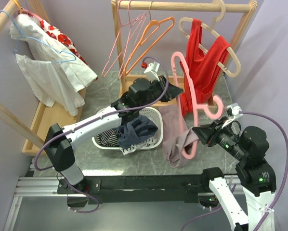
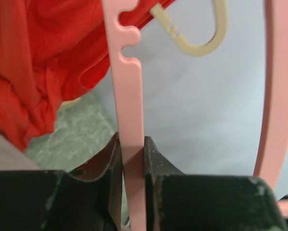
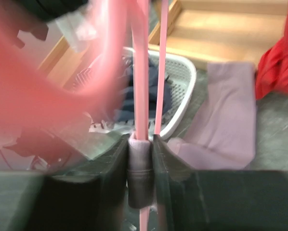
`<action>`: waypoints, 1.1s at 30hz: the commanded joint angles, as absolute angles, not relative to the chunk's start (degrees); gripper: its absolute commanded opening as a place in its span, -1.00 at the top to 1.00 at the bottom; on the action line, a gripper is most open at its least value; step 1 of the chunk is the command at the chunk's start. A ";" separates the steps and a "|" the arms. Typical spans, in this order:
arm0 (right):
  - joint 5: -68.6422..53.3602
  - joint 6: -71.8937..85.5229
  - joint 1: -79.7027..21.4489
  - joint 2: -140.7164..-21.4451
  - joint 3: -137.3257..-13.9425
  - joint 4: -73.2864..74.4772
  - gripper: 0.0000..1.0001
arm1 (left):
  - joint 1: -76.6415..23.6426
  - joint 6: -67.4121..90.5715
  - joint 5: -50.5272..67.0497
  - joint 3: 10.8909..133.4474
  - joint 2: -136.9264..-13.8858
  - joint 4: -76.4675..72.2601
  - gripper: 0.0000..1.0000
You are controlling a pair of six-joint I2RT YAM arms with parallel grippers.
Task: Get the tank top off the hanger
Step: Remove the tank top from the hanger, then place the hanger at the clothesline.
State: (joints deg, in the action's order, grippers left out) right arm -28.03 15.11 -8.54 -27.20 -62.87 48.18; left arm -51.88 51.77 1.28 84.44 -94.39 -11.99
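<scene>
Pink hanger (image 1: 195,113) is held between both arms, the mauve tank top (image 1: 175,139) trailing from it onto the bench (image 1: 134,162); left end effector (image 2: 132,144) is clamped on the hanger's bar; right end effector (image 3: 141,144) pinches the tank top's strap against the bar; the next move likely calls for the right end effector to let go.

I log the hanger (image 2: 129,96) as pale pink, and the tank top (image 1: 174,130) as a plain dusty mauve against the grey marbled counter (image 1: 134,159). The red garment (image 1: 206,62) is solid, no print, on a beige hanger (image 2: 222,21); the basket (image 1: 156,113) is white lattice, with a navy piece (image 1: 139,127) and a black-and-white striped piece (image 1: 105,138) inside. Far left, I note a white garment (image 1: 52,67) on a light blue hanger (image 1: 43,41) and one printed with red flowers behind it, plus an orange hanger (image 1: 151,36) on the pale wood rail (image 1: 182,6).
</scene>
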 commanded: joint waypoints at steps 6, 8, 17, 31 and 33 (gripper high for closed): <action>-24.17 13.45 -8.61 -27.07 -64.95 43.85 0.75 | -51.94 40.61 0.09 84.02 -94.75 -4.49 0.98; -23.99 13.53 -8.61 -27.07 -64.78 43.86 0.67 | -52.03 39.82 0.18 84.29 -94.57 -4.13 0.98; -27.42 16.25 -8.61 -29.17 -63.28 38.32 0.07 | -51.94 39.90 0.18 84.81 -95.19 -4.22 0.98; -25.06 17.05 -8.61 -30.41 -62.13 33.05 1.00 | -52.03 40.26 4.04 84.99 -95.54 -5.01 0.73; -24.09 16.26 -8.61 -30.23 -63.19 33.31 1.00 | -52.03 38.77 3.87 83.51 -94.84 -5.62 0.24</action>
